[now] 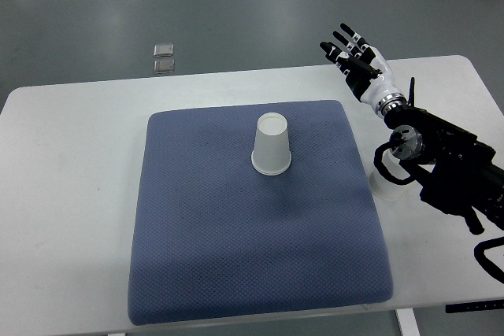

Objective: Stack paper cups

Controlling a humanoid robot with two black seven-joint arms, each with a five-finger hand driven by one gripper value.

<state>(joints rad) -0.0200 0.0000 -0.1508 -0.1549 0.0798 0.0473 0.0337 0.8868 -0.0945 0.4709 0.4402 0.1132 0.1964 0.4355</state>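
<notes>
Stacking apparently at an early step. Only one white tapered paper cup [272, 145] clearly in view, standing upside down on the blue-grey quilted fabric mat [197, 257], a little above and right of the mat's centre. Wide rim down, narrow flat base up. Nothing nested over it yet.

Beyond the mat's upper right corner hangs the black-and-white jointed right hand [356, 59], fingers spread and gripping nothing, well apart from the cup. Left hand not in view.

Just off the mat's right edge, about level with the cup and half hidden under the black forearm, lies a pale white rounded object [384, 186]. Possibly a second cup, but too covered to tell.

Next move, as a judgement: find a second cup, close lightly around its thin wall, carry it over the mat and lower it, rim down and centred, onto the upturned base. Calls for a soft grip, since thin paper dents easily, and a straight descent, since a light cup tips or slides at a nudge.

Mat dimpled and soft-looking with rounded corners, covering much of the smooth white table [71, 194]. Cup matte, a plain cone shape.
</notes>
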